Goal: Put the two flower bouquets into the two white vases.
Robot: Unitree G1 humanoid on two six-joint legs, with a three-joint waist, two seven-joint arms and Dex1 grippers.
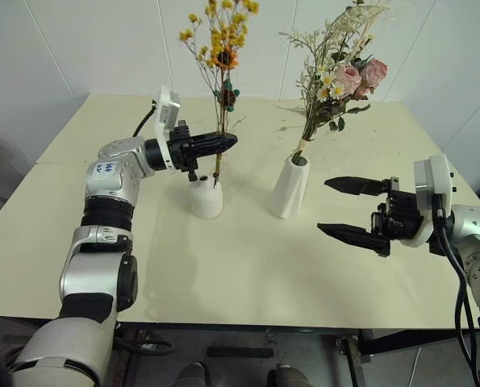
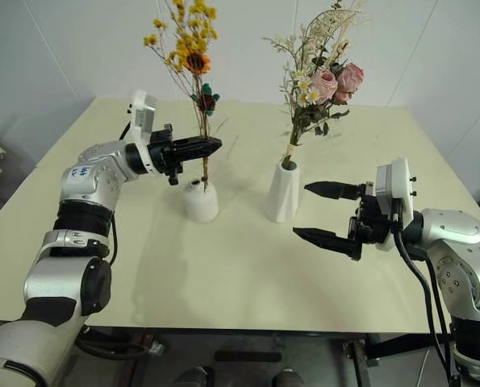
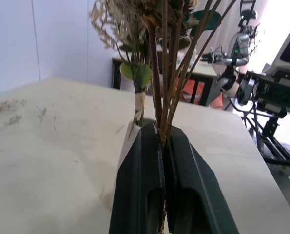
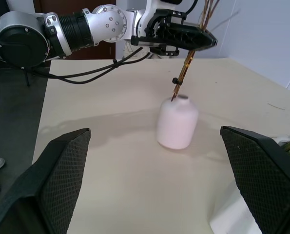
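Table (image 1: 248, 274) first: it carries both white vases near its middle, the short rounded vase (image 1: 206, 197) on my left and the tall tapered vase (image 1: 290, 187) just to its right, the two near each other but apart. The larger bouquet of pink roses, white daisies and pale sprigs (image 1: 340, 76) already stands in the tall vase, leaning slightly away from the short one. I judge that half of the task done.

My left hand (image 1: 223, 144) is clamped on the thin stems of the yellow-orange bouquet (image 1: 220, 36), gripping them well below the flowers and above the short vase. The hand points level and across toward the right. The bouquet's long axis runs close to upright, flowers up, tilted only a little. The right wrist view shows the stem ends (image 4: 176, 92) beside the small top hole (image 4: 182, 97) of the short vase; they have not entered it.

That is the relation the next move turns on: the hole lies a little to the left of the stem ends, out of line with the stems, so I judge a shift to the left is called for before lowering.

My right hand (image 1: 354, 208) hangs wide open and empty beside the tall vase, apart from it, pointing left.
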